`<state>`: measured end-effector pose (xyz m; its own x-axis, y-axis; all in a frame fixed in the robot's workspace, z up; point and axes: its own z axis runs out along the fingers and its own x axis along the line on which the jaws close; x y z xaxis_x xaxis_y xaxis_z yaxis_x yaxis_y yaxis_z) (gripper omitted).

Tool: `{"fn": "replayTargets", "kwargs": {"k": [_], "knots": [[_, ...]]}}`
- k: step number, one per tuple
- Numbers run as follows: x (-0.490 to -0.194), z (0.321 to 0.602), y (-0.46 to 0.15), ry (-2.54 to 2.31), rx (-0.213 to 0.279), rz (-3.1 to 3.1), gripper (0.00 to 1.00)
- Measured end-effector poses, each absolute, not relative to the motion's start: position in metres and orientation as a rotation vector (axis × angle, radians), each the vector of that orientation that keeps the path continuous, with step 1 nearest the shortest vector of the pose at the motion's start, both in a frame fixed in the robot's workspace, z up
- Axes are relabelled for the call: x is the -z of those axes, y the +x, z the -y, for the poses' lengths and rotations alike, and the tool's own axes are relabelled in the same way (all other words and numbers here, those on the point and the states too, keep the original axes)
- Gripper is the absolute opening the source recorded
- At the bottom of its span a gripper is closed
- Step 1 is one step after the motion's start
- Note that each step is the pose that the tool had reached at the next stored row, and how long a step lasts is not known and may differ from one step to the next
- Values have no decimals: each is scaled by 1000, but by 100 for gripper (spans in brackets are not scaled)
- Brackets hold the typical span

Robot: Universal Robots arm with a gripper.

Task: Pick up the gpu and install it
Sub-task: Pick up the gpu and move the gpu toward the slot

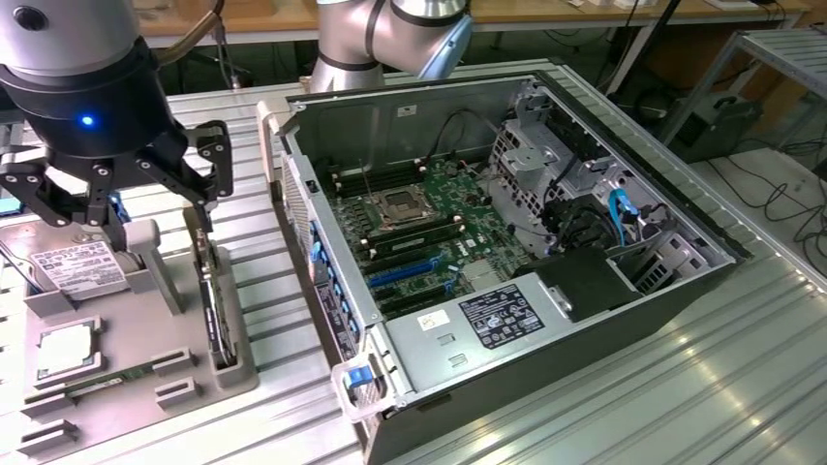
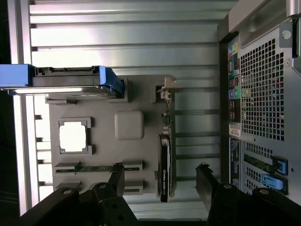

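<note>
Gripper (image 1: 130, 199) (image 2: 160, 175) is open and holding nothing, at the upper left of the exterior view over the grey fixture tray (image 1: 130, 329) (image 2: 103, 150). The gpu (image 1: 220, 300) (image 2: 164, 165) stands on edge in a slot along the tray's right side, lower left of the exterior view. It is not installed. In the wrist view one finger sits on each side of the card, with a clear gap to both. The tray also holds a blue-framed drive (image 1: 77, 266), a CPU (image 1: 65, 351) and a memory stick (image 1: 97, 386). The open PC case (image 1: 672, 281) sits centre-right with the motherboard (image 1: 427, 223) exposed.
</note>
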<state>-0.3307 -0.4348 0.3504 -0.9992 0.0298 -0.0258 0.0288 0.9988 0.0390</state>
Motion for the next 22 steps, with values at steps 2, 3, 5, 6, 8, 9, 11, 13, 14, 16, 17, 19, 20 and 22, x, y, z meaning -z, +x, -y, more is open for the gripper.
{"fn": "replayTargets", "kwargs": {"k": [2, 3, 5, 6, 8, 9, 11, 13, 14, 16, 17, 19, 20, 22], "knots": [[-348, 435, -329, 45, -60, -3116, 72], [-347, 435, -327, 45, -60, -3118, 72], [-344, 435, -325, 46, -60, -3125, 72], [-343, 435, -323, 46, -60, -3128, 72], [-341, 435, -321, 46, -60, -3134, 72], [-339, 435, -319, 46, -60, -3138, 72], [-336, 435, -317, 47, -60, -3145, 72], [-333, 435, -316, 47, -60, -3151, 72], [-332, 435, -316, 47, -60, -3153, 72], [-329, 435, -315, 47, -60, -3158, 72], [-328, 435, -315, 47, -59, -3160, 72], [-326, 435, -314, 48, -59, -3165, 72], [-325, 435, -314, 48, -60, -3166, 72], [-321, 435, -314, 48, -59, -3172, 72]]}}
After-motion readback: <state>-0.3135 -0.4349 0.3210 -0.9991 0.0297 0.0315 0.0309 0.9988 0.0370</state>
